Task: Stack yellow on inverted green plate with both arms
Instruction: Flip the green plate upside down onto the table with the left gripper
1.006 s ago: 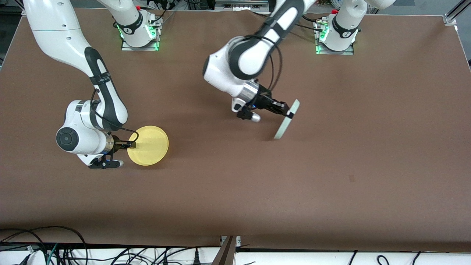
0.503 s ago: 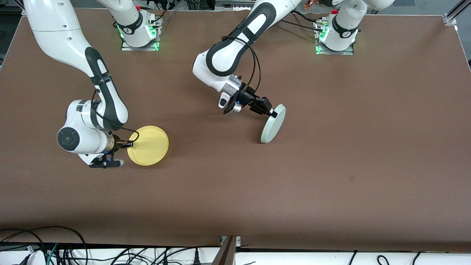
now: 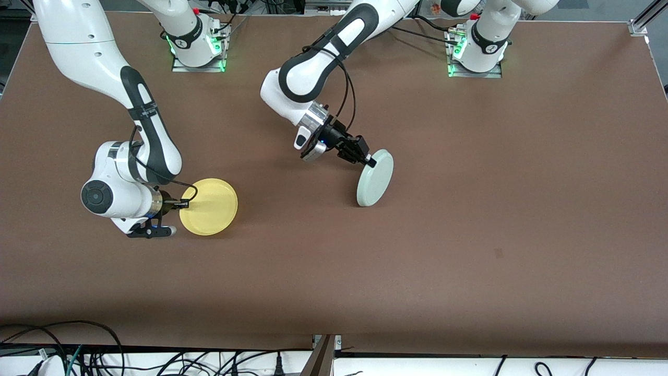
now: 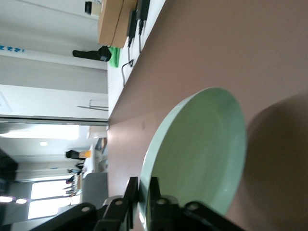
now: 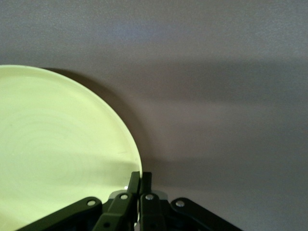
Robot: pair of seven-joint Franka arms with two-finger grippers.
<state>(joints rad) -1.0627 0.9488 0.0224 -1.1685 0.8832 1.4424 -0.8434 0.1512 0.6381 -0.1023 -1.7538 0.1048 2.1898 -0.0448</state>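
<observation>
Green plate [image 3: 374, 178]: smooth, pale mint plastic-looking surface with a soft satin sheen. Yellow plate [image 3: 209, 206]: smooth, plain yellow, plastic in look, semi-matt, with faint concentric marks across its face. Table [image 3: 469, 219]: brown, matt covering with a fine, felt-like grain. Left gripper [image 3: 368, 160] and right gripper [image 3: 183, 204]: black, matt, hard plastic-looking fingers; arm shells are glossy white with silver metal wrists.

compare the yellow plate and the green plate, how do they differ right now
The yellow plate lies about level at the right arm's end of the table; the green plate is tilted steeply near the middle. The right gripper pinches the yellow plate's rim; the left gripper pinches the green plate's. Both are round, shallow and look alike in size.
</observation>
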